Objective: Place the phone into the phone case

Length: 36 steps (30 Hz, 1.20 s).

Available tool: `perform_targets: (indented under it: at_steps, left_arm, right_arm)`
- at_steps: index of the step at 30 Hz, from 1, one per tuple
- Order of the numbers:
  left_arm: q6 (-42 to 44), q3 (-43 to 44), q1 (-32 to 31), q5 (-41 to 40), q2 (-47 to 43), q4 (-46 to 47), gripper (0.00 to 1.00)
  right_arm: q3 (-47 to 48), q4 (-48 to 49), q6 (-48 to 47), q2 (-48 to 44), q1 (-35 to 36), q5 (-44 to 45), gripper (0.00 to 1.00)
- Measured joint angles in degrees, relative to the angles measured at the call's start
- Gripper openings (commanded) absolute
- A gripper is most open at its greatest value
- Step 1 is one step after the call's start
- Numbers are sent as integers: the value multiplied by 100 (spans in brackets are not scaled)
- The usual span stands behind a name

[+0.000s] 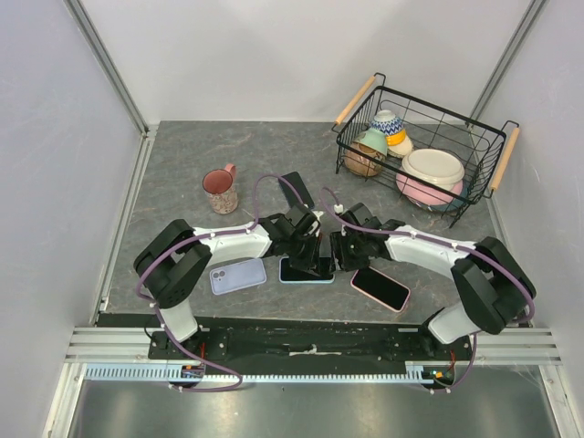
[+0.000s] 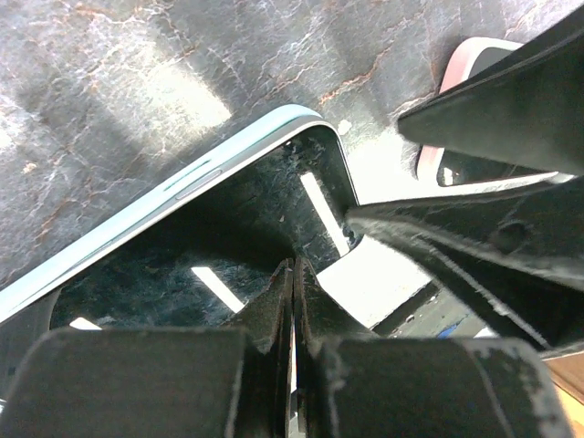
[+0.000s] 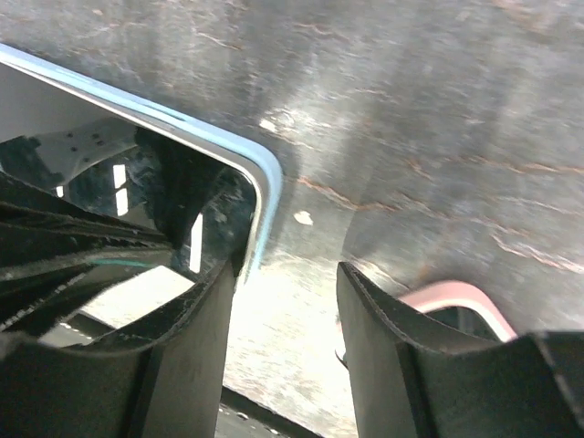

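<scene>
A black-screened phone (image 1: 306,270) with a light blue case rim (image 2: 228,160) around it lies flat at the table's near middle. My left gripper (image 1: 317,257) is shut with nothing in it, and its tips (image 2: 294,269) rest low over the phone's glossy screen (image 2: 210,237). My right gripper (image 1: 340,255) stands open at the phone's right end. In the right wrist view (image 3: 290,269) one finger (image 3: 196,338) sits over the screen corner (image 3: 173,205). The other finger (image 3: 383,347) hangs over bare table beside the blue rim (image 3: 266,182).
A lavender phone or case (image 1: 237,275) lies back-up to the left. A pink-rimmed phone (image 1: 380,288) lies to the right, close to my right fingers. A pink mug (image 1: 221,190) stands behind. A wire basket (image 1: 474,141) with bowls sits at the back right.
</scene>
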Motion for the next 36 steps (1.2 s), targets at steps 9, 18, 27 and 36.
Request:
perform_targets:
  at_steps: [9,18,27,36]
  left_arm:
    - [-4,9,-15,22,7,-15,2]
    - [-4,9,-15,20,7,-17,2]
    - [-4,7,-13,39,7,-9,2]
    - [-2,7,-15,39,7,-11,2]
  right_arm:
    - [-4,-345,-146,-835,-83,238,56]
    - [-466,481,-55,-968,-501,-909,60]
    - [-831,1036,24,-321,-693,-1462,41]
    - [-896,1419,83,-35,-706,-1895,20]
